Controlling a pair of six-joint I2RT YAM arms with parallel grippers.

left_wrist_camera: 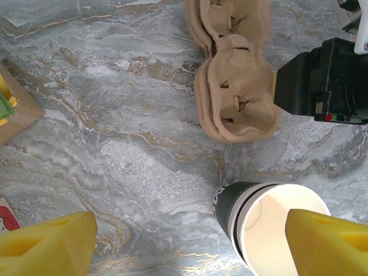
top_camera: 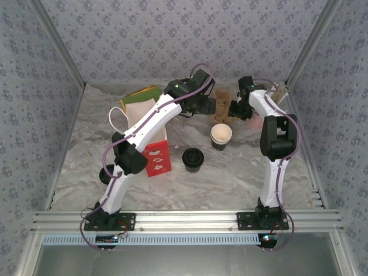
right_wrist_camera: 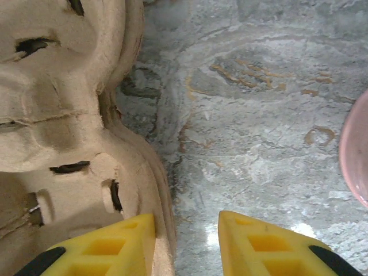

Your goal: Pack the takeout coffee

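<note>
The takeout coffee (top_camera: 221, 136) stands upright mid-table, its mouth uncovered, with a white rim and a dark sleeve. In the left wrist view the takeout coffee (left_wrist_camera: 270, 221) sits at the lower right, partly under one yellow finger (left_wrist_camera: 328, 241). My left gripper (left_wrist_camera: 190, 247) hangs above the table, open, with marble and part of the takeout coffee showing below, between its fingers. It reaches to the back centre as left gripper (top_camera: 196, 105). My right gripper (right_wrist_camera: 187, 247) straddles the rim of a brown pulp cup carrier (right_wrist_camera: 63, 115). One finger is over the carrier's wall, the other stands apart over the table.
The carrier (top_camera: 222, 106) lies at the back between both grippers. A red-and-white paper bag (top_camera: 156, 156) stands under the left arm, with a tan and green pack (top_camera: 142, 95) behind it. A dark round lidded cup (top_camera: 193, 159) sits near the bag. A pink cup (right_wrist_camera: 357, 149) is right of the right gripper.
</note>
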